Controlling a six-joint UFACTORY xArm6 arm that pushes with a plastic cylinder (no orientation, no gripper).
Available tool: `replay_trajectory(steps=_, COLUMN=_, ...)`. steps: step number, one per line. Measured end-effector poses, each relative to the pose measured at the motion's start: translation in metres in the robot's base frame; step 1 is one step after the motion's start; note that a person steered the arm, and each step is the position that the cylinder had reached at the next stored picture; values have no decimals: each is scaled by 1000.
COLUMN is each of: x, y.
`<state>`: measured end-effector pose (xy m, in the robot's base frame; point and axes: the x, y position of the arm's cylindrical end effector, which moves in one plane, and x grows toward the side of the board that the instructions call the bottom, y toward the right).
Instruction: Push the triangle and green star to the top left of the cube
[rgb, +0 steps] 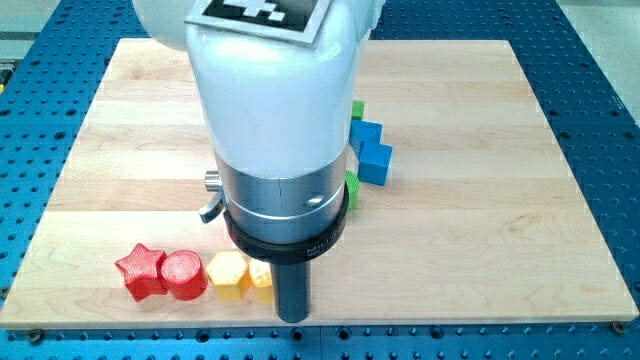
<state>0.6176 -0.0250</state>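
Note:
My tip (292, 317) rests on the board near the view's bottom edge, just right of a partly hidden yellow block (261, 279). A blue cube (377, 163) sits right of the arm's body, with another blue block (367, 132) touching its upper left; that block's shape is unclear. A green sliver (356, 108) shows above the blue blocks and another green sliver (352, 189) shows below them. The arm hides most of both green blocks, so I cannot tell which is the star. My tip is far below and left of the blue cube.
A red star (139, 272), a red cylinder (183, 276) and a yellow hexagon-like block (228, 275) stand in a row at the bottom left. The wooden board (500, 220) lies on a blue perforated table (600, 90). The arm's white body (270, 110) hides the board's middle.

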Motion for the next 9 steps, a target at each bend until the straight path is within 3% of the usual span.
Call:
replay_trajectory(steps=3, x=-5, y=13)
replay_trajectory(steps=4, x=-23, y=72)
replay_trajectory(steps=5, x=-27, y=94)
replay_trajectory(steps=6, x=-80, y=120)
replay_trajectory(steps=9, x=-302, y=149)
